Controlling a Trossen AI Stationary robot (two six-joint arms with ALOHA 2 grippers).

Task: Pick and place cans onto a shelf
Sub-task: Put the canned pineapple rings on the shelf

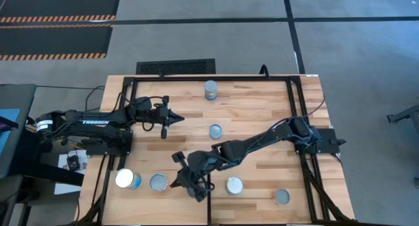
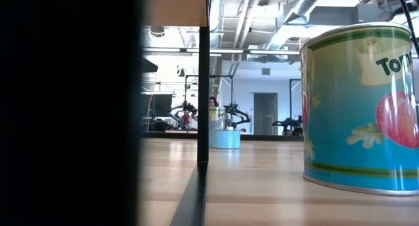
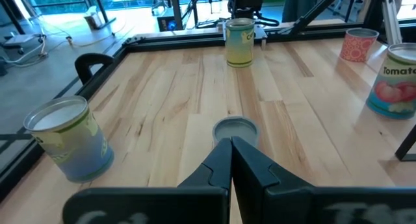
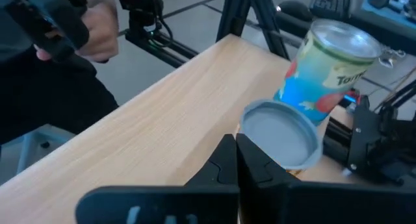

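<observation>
The right gripper [image 1: 175,181], fingers pressed shut and holding nothing, hovers beside a grey-topped can [image 1: 158,182]. It has probably just released a can and is drawing back, and must open before the next pick. The left gripper [image 1: 178,117] waits, also shut.

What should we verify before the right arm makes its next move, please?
1. Right claw open for a grasp: not ok; it is shut, tips just short of the grey-topped can.
2. Right claw free of load: ok; it holds nothing.
3. Left claw out of the way: ok; shut, on the left side, well apart from the right arm.
4. People clear: not ok; a hand shows just past the table edge in the right wrist view.
5. Shelf located and free: cannot tell; no view shows it plainly.
</observation>
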